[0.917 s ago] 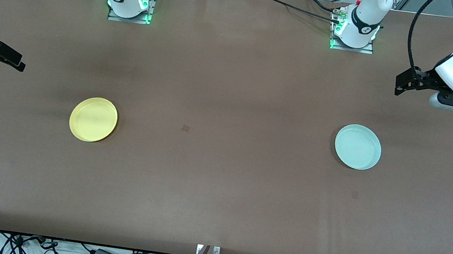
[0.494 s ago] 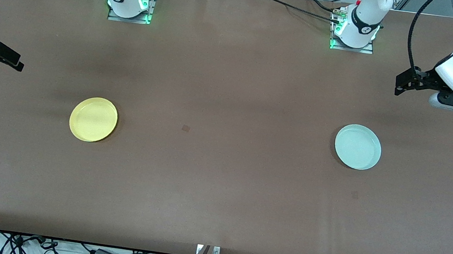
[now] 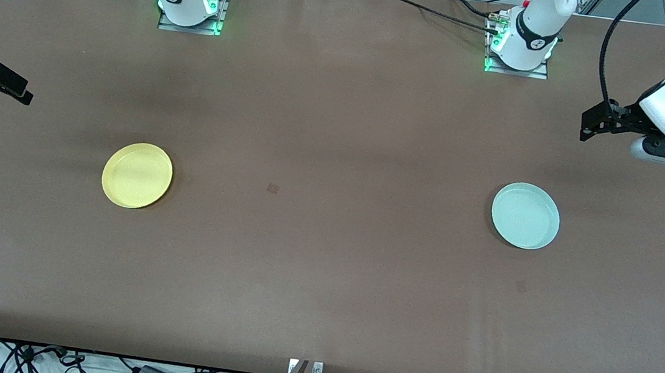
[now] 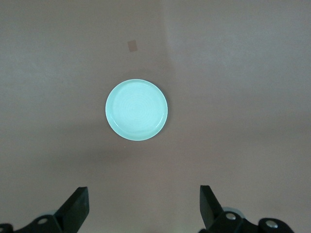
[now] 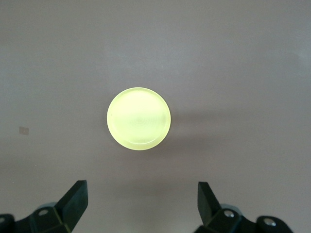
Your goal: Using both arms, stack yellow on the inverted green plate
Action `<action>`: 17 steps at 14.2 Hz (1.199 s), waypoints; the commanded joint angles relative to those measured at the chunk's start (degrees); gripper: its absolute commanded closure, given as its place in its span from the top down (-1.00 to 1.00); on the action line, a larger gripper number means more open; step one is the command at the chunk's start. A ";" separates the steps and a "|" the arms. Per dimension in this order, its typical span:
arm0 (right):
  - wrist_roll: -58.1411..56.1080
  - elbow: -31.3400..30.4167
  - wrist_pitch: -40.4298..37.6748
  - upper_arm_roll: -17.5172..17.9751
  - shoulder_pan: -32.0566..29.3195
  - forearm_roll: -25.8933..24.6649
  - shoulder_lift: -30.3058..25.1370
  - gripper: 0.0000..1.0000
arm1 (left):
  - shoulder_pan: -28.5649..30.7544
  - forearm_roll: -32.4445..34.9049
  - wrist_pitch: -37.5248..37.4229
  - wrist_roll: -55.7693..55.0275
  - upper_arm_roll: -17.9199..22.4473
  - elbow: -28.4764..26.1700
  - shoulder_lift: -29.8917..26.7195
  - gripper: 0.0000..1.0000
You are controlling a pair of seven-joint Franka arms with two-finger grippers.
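Surface: brown table [image 3: 321,285], bare apart from two plates and a couple of small dark marks; cables run along the edge nearest the front camera.
Yellow plate: yellow [image 3: 137,175] lies rim-up on the table toward the right arm's end, well apart from the other plate.
Green plate: green plate [image 3: 525,215] lies toward the left arm's end, about as near the front camera as the yellow one; it looks to sit rim-up, not yet inverted.
Left claw: left claw [image 3: 593,121] hangs in the air over bare table at its own end, fingers spread wide, holding nothing; its wrist view looks down on the green plate.
Right claw: right claw [image 3: 6,85] hangs over bare table at its end, also wide open and empty; its wrist view looks down on the yellow plate.
Progress: judged at the very start; flipping the green plate and placing yellow on it both remain.
Writing: none readable on plates or table.
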 commanded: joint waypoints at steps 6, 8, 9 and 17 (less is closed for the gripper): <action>-0.70 -0.71 -0.18 0.18 -0.21 -1.12 -1.11 1.00 | 4.87 -1.45 -1.49 1.64 0.55 12.43 16.18 1.00; -0.70 -0.71 -0.18 0.18 -0.21 -1.12 -1.11 1.00 | 5.49 -0.92 -1.22 1.74 0.55 12.61 18.55 1.00; -0.70 -0.80 -0.26 0.18 -0.21 -1.12 -1.02 1.00 | 6.19 0.65 0.17 1.82 0.55 12.44 19.95 1.00; -0.70 -0.97 -0.35 0.27 -0.21 -1.12 -0.49 1.00 | 10.14 4.01 13.43 8.06 0.46 -6.79 22.34 1.00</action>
